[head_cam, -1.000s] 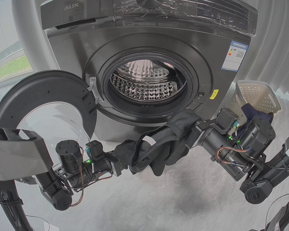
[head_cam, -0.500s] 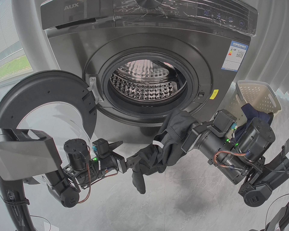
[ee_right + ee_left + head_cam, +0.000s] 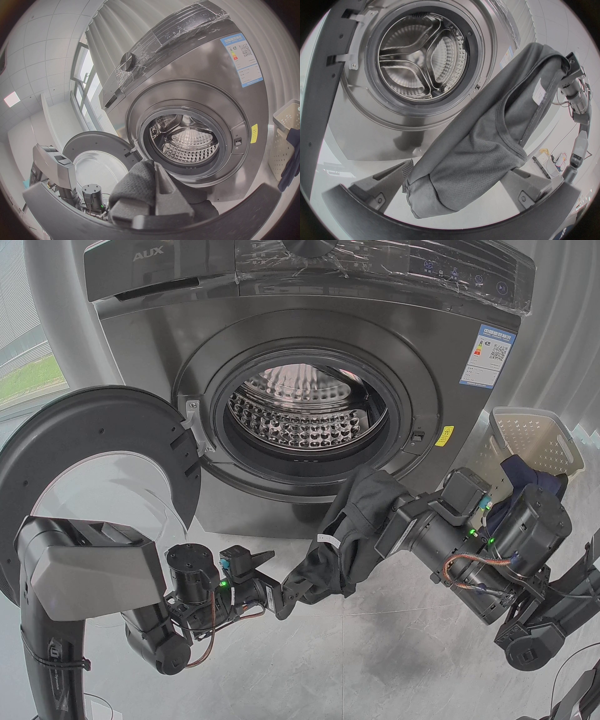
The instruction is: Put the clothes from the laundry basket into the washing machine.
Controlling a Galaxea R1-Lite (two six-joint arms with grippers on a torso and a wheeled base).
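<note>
You see a dark grey soft fabric garment (image 3: 353, 521) with a white tag (image 3: 323, 539); a charcoal metal washing machine (image 3: 150, 346) whose silver drum (image 3: 294, 424) bears a dimpled pattern; a cream perforated plastic laundry basket (image 3: 537, 434) with navy blue cloth (image 3: 522, 468); pale grey marbled floor tiles (image 3: 375, 659).

Partly hidden: right fingers (image 3: 167, 190) in dark garment (image 3: 134, 181); laundry basket (image 3: 537, 437) behind right arm (image 3: 475, 552)

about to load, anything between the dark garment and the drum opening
Nothing visible does: the door is swung open to the left, the drum opening is bare, and the dark garment hangs below it.
</note>
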